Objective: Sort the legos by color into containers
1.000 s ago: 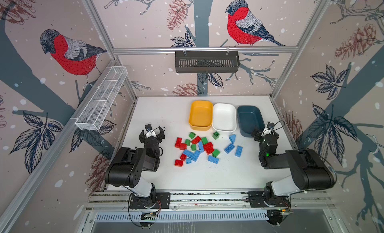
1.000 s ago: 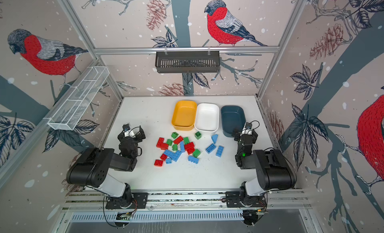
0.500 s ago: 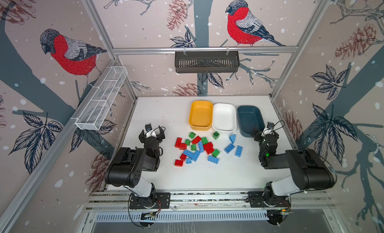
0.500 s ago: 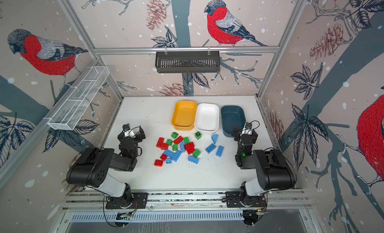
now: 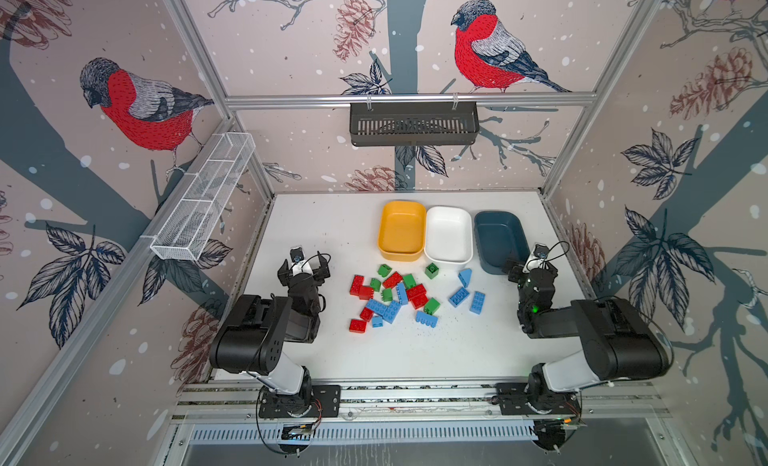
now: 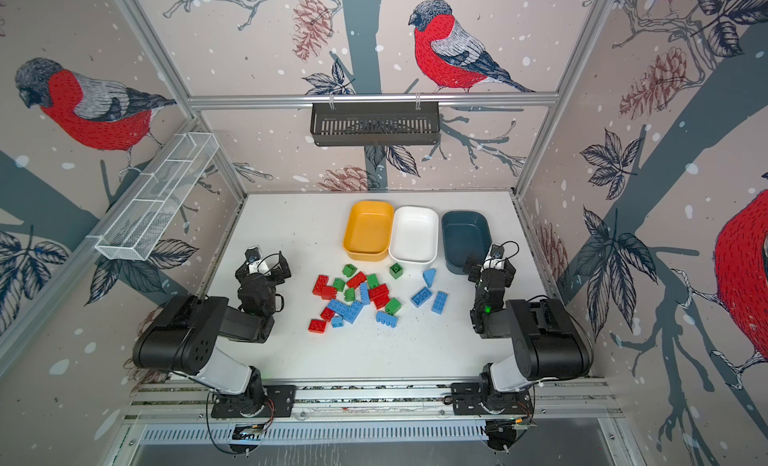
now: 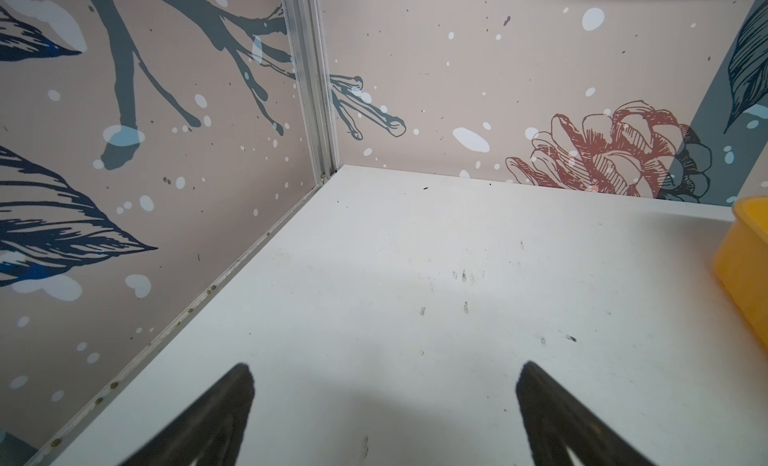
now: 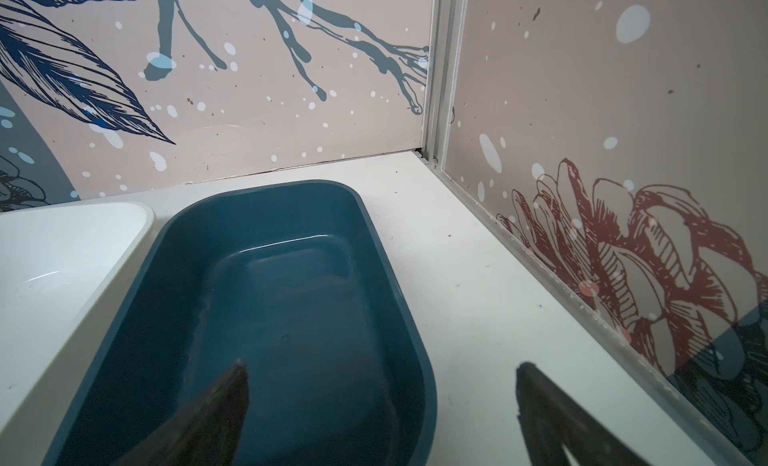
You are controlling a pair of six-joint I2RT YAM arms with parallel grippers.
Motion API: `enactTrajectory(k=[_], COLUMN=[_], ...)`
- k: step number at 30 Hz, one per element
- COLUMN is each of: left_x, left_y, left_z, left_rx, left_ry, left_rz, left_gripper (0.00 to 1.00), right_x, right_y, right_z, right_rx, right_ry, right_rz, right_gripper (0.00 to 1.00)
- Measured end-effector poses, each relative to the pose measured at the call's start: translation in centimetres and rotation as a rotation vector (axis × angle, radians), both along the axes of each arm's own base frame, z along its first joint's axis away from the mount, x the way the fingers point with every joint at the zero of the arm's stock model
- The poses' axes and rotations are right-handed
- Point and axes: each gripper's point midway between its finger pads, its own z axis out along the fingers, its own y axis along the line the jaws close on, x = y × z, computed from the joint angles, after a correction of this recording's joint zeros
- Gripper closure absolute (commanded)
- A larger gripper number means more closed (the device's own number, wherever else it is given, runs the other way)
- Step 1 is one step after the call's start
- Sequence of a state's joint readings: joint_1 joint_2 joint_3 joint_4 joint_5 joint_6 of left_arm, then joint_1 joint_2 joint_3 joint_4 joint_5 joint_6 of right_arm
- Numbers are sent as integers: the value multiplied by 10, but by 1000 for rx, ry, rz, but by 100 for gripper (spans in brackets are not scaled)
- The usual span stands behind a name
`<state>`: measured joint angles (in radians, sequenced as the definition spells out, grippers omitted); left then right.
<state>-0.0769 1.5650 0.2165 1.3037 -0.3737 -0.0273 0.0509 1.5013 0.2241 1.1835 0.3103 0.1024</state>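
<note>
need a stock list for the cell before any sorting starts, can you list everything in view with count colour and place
red legos: about seven, red, loose pile on the table in front of the tubs
green legos: about six, green, same pile, one apart near the white tub
light blue legos: about eight, light blue, same pile, three apart on its right
yellow-orange tub: one, yellow-orange, left of the row, empty
white tub: one, white, middle, empty
teal tub: one, dark teal-blue, right, empty
slotted basket: one, black, back rail
wire-mesh basket: one, white, left rail
table: one, white
left gripper: one, black, open, left of the pile
right gripper: one, black, open, at the teal tub's near end
</note>
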Motion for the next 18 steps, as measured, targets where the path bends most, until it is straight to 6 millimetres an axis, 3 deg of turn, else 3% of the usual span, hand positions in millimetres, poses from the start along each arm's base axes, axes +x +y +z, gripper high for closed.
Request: enactTrajectory(k=[7,13,18], left_x=[0,13,34], left_y=[-5,-36,-60], left_z=[8,76,107], left_rx=[7,43,-24], left_ry=[-10,-122,-127], left_rz=[-16,-57,-82], left_gripper=[2,1,2], right_x=[2,34,58], right_y=[2,18,32], right_z=[6,78,90], right_rx=[-4,-4,111], right_ry=[-7,-87,-14], right_rz=[8,73,126], right_gripper=[0,1,1])
